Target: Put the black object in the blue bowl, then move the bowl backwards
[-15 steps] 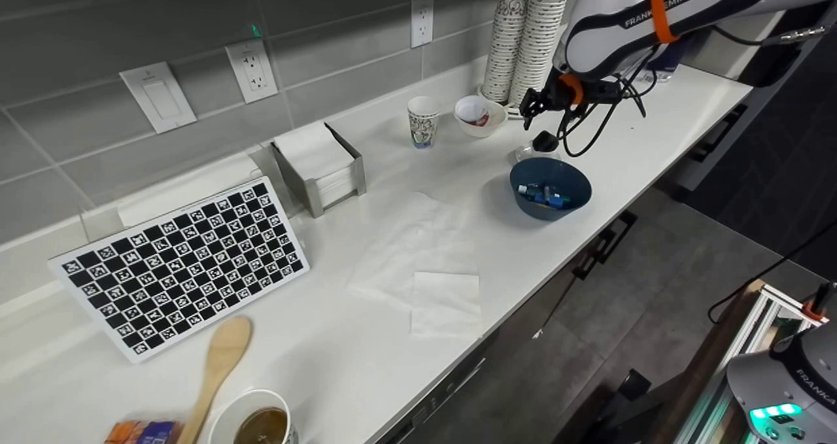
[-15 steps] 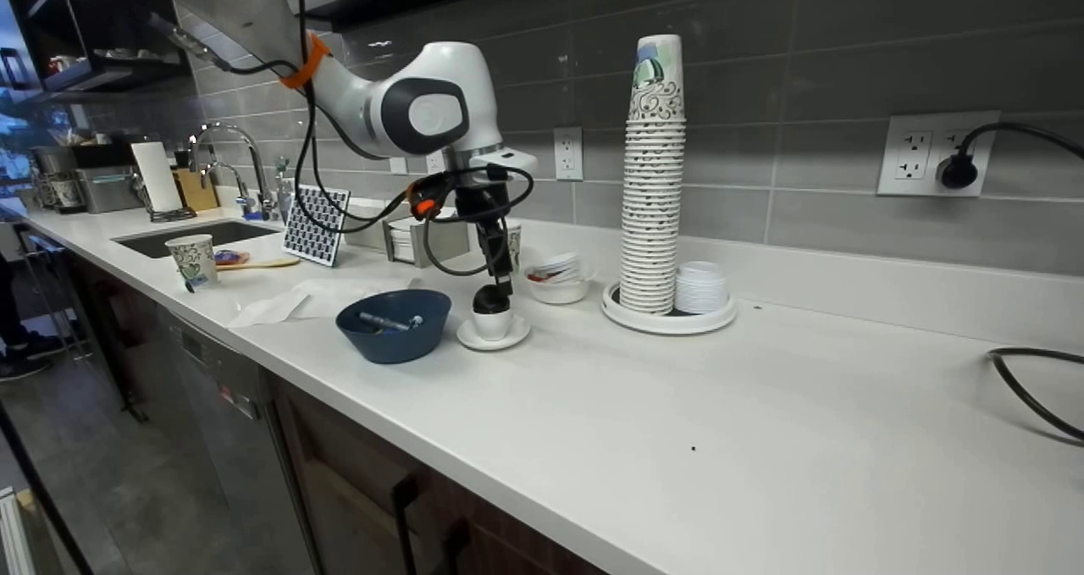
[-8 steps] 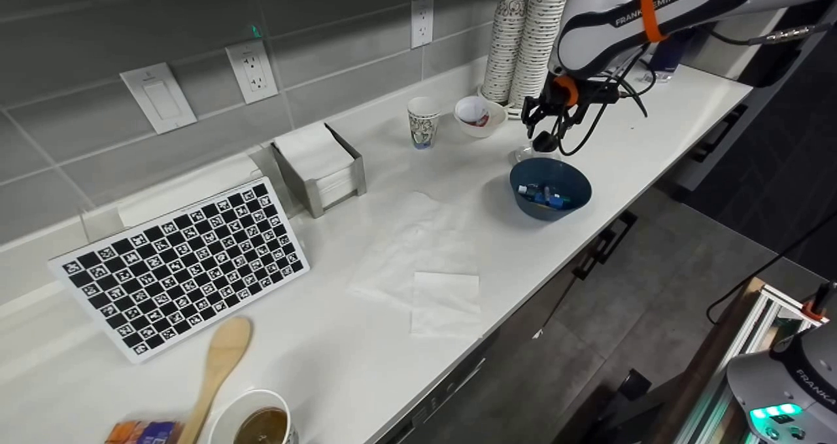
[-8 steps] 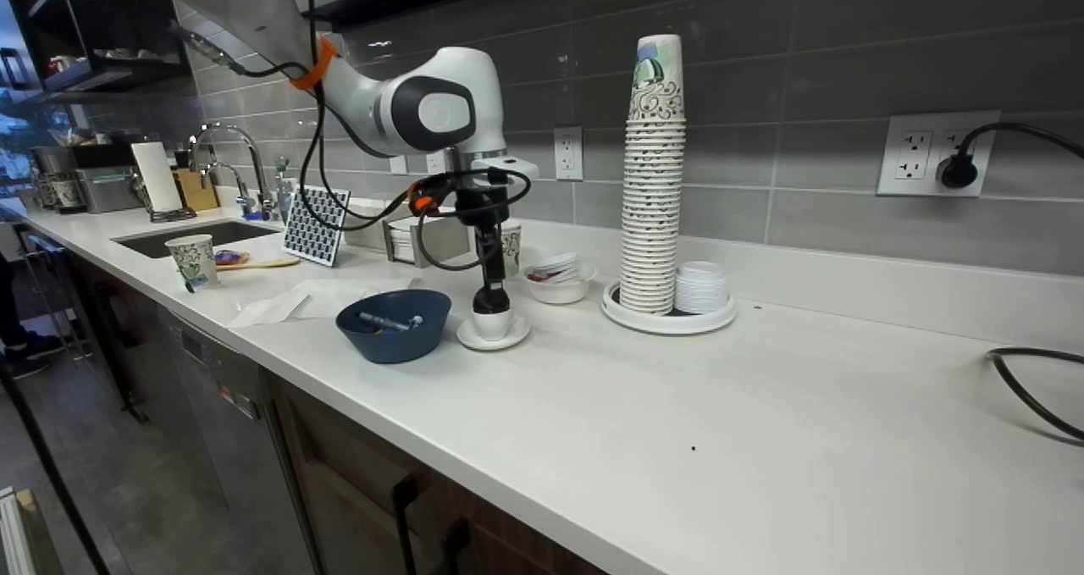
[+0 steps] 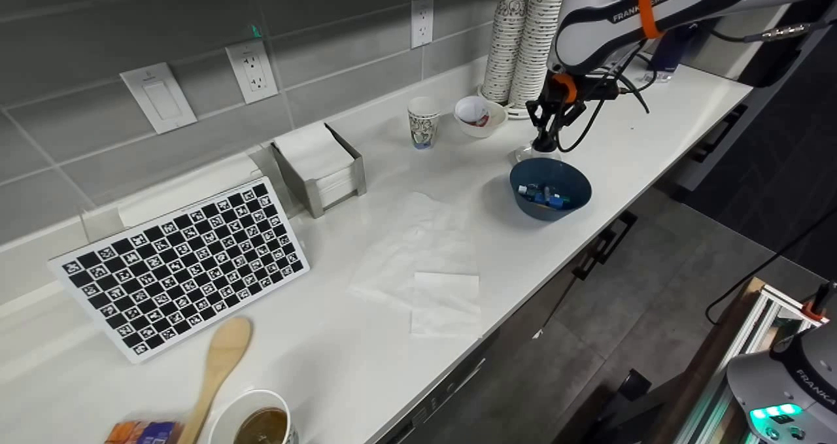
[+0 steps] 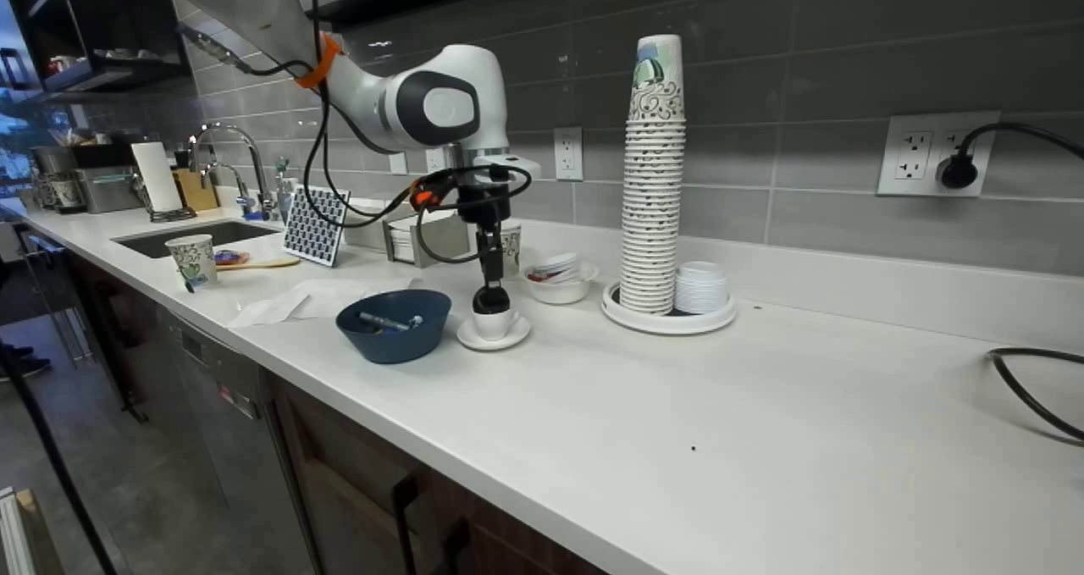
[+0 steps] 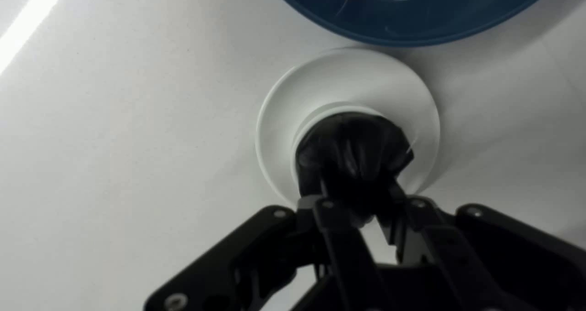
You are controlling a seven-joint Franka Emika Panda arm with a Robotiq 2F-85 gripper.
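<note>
The black object [image 7: 355, 139] is a dark, folded lump sitting in the mouth of a small white cup [image 6: 491, 328] on a white saucer [image 7: 343, 75]. From above, my gripper [image 7: 359, 182] reaches down to it, its fingers drawn together with the lump's folds bunched between them. The lump's underside is hidden inside the cup, and dark fingers against dark material blur where they meet. In both exterior views the blue bowl [image 6: 394, 351] stands right beside the saucer, with its rim [image 7: 398, 41] close to it in the wrist view. Small blue and white items [image 5: 548, 197] lie inside the bowl.
Behind the cup are a white bowl [image 6: 559, 291] with small items, a patterned paper cup [image 5: 424, 127] and tall cup stacks [image 6: 652, 211] on a round tray. Flat napkins [image 5: 446, 303] and a napkin holder [image 5: 320, 169] lie farther along the counter. A cable loops beside the gripper.
My gripper has come down slightly onto the black object, and its fingers have gone from wide apart to drawn together on it. The blue bowl, cup and saucer have not moved.
</note>
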